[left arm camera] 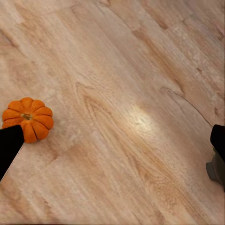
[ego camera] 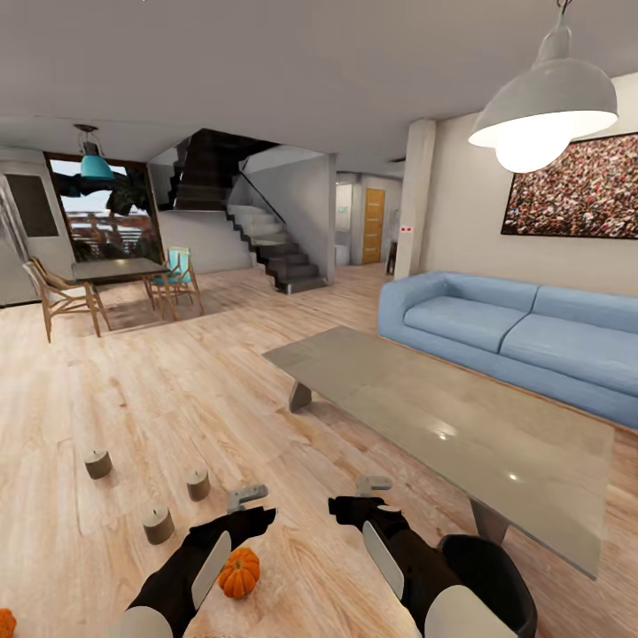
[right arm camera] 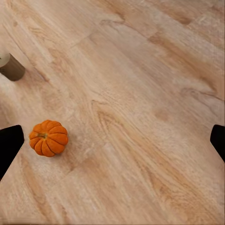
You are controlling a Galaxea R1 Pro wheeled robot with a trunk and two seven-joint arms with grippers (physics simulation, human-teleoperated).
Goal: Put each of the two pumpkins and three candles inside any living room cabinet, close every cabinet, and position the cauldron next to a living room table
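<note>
1. Your left gripper hangs over the wood floor, jaws spread and empty; the right gripper likewise.
2. The pumpkin sits on the floor at roughly 6 o'clock of the left jaws in the head view, nearer that arm.
3. Three candles stand at 9 o'clock, well apart from the coffee table.

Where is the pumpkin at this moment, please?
In the head view, the pumpkin sits on the wooden floor between both arms, just below the left gripper, with the nearest candle to its left.
</note>
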